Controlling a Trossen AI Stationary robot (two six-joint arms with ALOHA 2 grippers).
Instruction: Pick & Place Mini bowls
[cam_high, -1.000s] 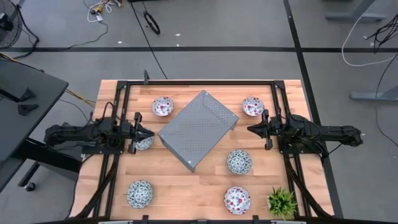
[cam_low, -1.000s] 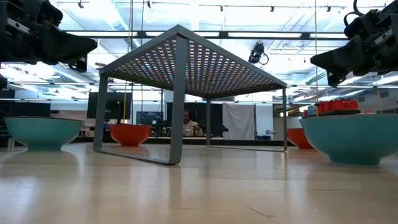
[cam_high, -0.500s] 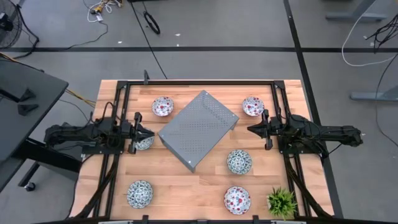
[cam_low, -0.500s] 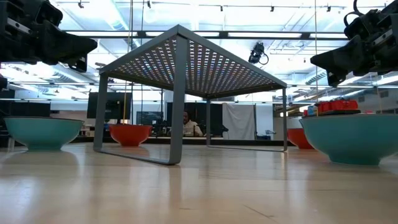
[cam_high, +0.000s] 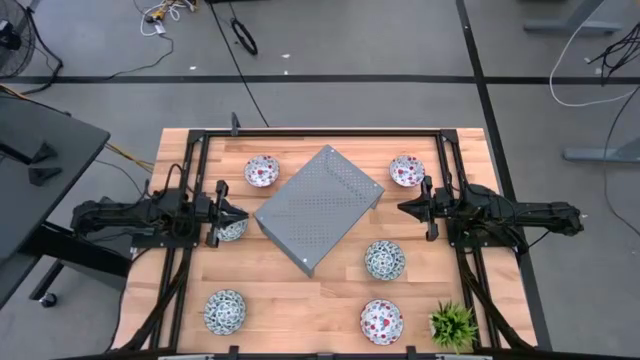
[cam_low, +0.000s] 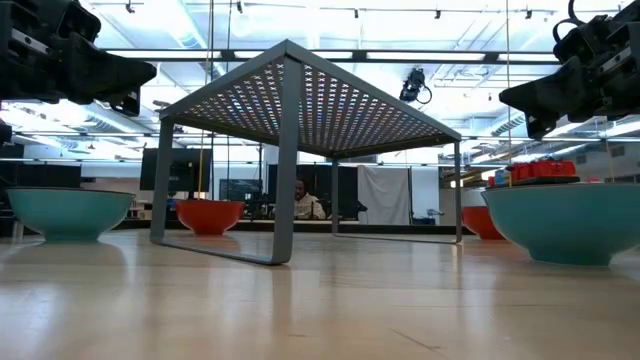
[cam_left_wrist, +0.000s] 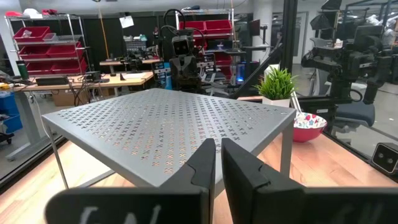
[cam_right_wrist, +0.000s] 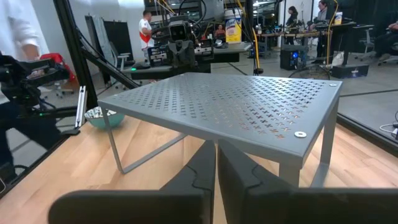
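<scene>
Six mini bowls rest on their bases on the wooden table. In the high view, two red-patterned bowls (cam_high: 262, 171) (cam_high: 407, 170) sit at the far side. A third red bowl (cam_high: 382, 321) sits at the near edge. Teal bowls sit at the left (cam_high: 231, 229), the right (cam_high: 385, 260) and the near left (cam_high: 224, 311). My left gripper (cam_high: 244, 215) hovers shut and level above the left teal bowl, pointing at the grey stand (cam_high: 318, 208). My right gripper (cam_high: 402, 208) is shut and level too, facing the stand from the right. Neither touches anything.
The grey perforated metal stand (cam_low: 300, 100) stands on thin legs in the table's middle, between the two grippers. A small green potted plant (cam_high: 453, 325) sits at the near right corner. Black rails (cam_high: 190, 250) run along both sides of the table. Bare wood lies in front of the stand.
</scene>
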